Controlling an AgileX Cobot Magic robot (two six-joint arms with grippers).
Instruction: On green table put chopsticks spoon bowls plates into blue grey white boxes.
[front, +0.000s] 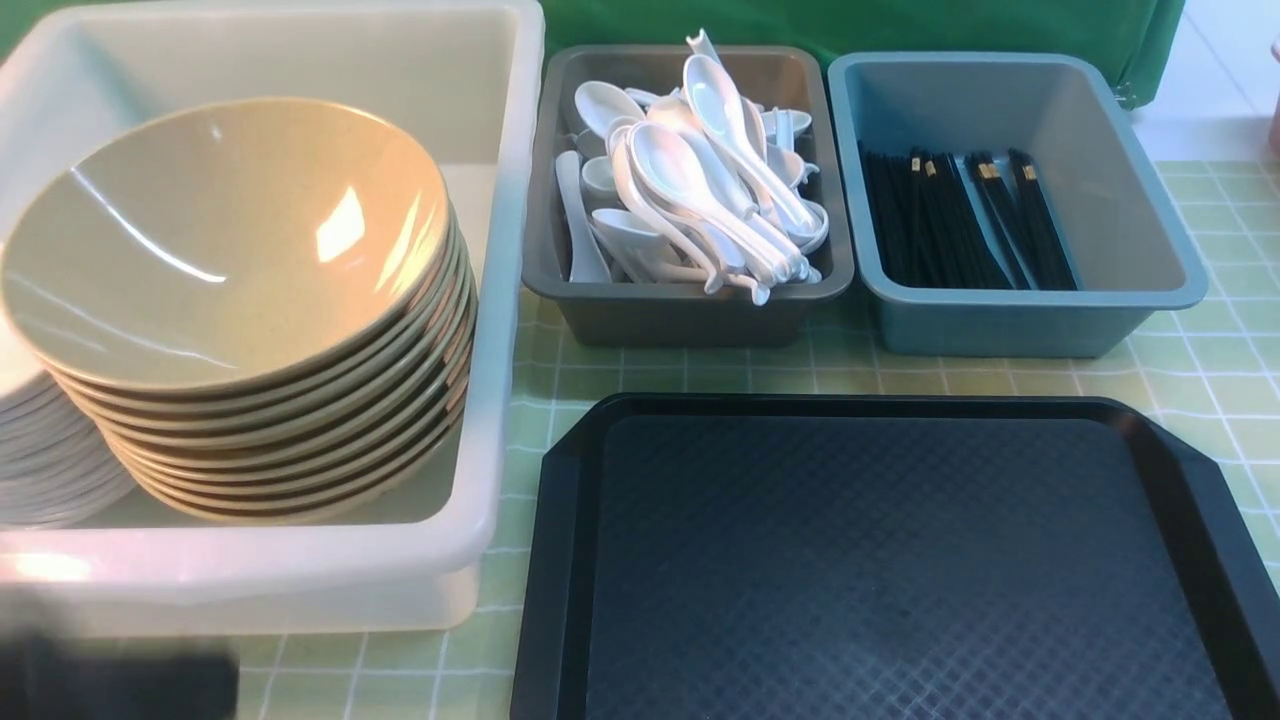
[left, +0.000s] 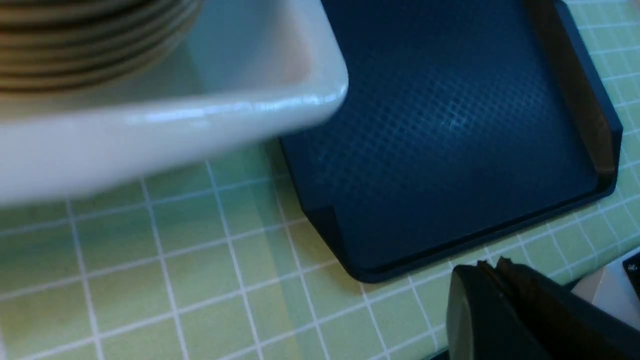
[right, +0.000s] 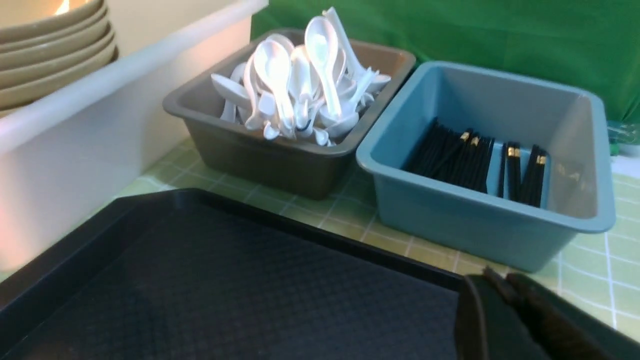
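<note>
Bench (front: 440, 670): pale green cloth, small squares, white grid lines. Green sheet (front: 850, 20) behind the tubs.

White box (front: 495, 350): largest tub, on the left of the bench in front view, its right wall beside the grey one. Holds the bowls and plates.

Black tray (front: 880, 560): flat, textured, raised rim, lying nearer than the two smaller tubs. Nothing on the part in view.

Blue box (front: 1010, 325) and grey box (front: 690, 320): similar in size, side by side along the far side of the tray, grey between white and blue.

Bowls (front: 230, 250): tan-olive, glossy, nested in one stack that leans inside the white box; bright reflections in the top one.

Plates (front: 55, 460): white, stacked beside the bowls in the same tub, partly cut off by the picture edge.

Spoons (front: 680, 170): white, heaped in the grey box, scoops and handles pointing various ways, some reaching above the rim.

Chopsticks (front: 935, 220): black, gold bands near one end, lying in the blue box, bunched toward its left side in front view.

Left fingers (left: 467, 305): closed, tips together, holding nothing, over the near part of the bench. Right fingers (right: 472, 310): also closed and holding nothing.
</note>
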